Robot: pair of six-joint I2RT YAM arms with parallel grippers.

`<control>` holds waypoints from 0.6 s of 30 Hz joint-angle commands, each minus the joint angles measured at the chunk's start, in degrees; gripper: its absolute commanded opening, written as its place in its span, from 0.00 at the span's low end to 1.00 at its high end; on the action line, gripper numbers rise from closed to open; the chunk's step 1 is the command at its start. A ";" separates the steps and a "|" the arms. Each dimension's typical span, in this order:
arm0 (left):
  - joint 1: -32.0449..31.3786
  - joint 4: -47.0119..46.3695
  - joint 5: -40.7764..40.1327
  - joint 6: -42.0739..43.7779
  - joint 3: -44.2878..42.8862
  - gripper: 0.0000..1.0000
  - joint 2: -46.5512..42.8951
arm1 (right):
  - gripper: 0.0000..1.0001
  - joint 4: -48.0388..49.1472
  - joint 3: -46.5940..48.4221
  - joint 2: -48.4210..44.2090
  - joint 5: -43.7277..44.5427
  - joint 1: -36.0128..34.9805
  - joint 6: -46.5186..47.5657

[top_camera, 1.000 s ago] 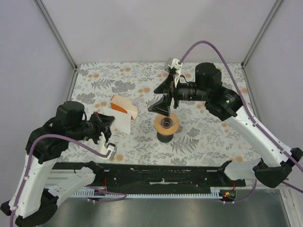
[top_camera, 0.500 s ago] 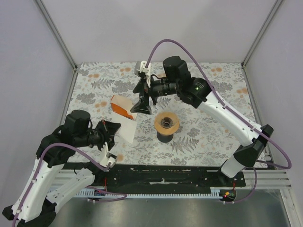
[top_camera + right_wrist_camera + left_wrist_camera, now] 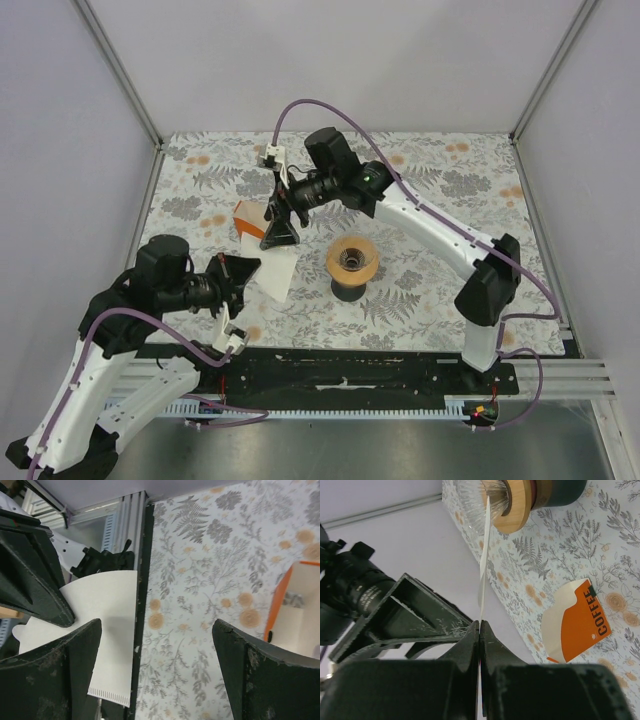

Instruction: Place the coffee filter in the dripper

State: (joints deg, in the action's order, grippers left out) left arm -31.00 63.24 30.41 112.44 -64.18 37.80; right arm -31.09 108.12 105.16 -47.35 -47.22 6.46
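The coffee filter (image 3: 278, 276) is a flat white paper piece, held above the table left of the dripper. My left gripper (image 3: 243, 272) is shut on its near edge. In the left wrist view the filter (image 3: 483, 575) shows edge-on, rising from the shut gripper (image 3: 479, 623). The dripper (image 3: 352, 262), with a tan-orange rim and black base, stands at the table's centre and also shows in the left wrist view (image 3: 520, 502). My right gripper (image 3: 279, 230) is open just above the filter's far edge. In the right wrist view the filter (image 3: 100, 630) lies by the left finger (image 3: 55, 670); the gripper (image 3: 156, 625) holds nothing.
The orange and white COFFEE pack (image 3: 248, 218) lies on the floral cloth, partly under my right gripper. It also shows in the left wrist view (image 3: 577, 622) and the right wrist view (image 3: 297, 610). The black rail (image 3: 330, 365) runs along the near edge.
My right arm has swung left from above the dripper to over the filter and pack. My left gripper has moved slightly right and nearer, still holding the filter.
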 commanded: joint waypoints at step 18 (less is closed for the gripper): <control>-0.29 -8.93 -0.53 39.17 1.69 0.02 0.43 | 0.56 50.96 -16.10 0.48 -28.06 2.93 -55.06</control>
State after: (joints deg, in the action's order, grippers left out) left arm -31.00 56.77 30.09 112.60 -62.37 37.85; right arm 7.46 91.68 110.19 -71.13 -44.14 -39.66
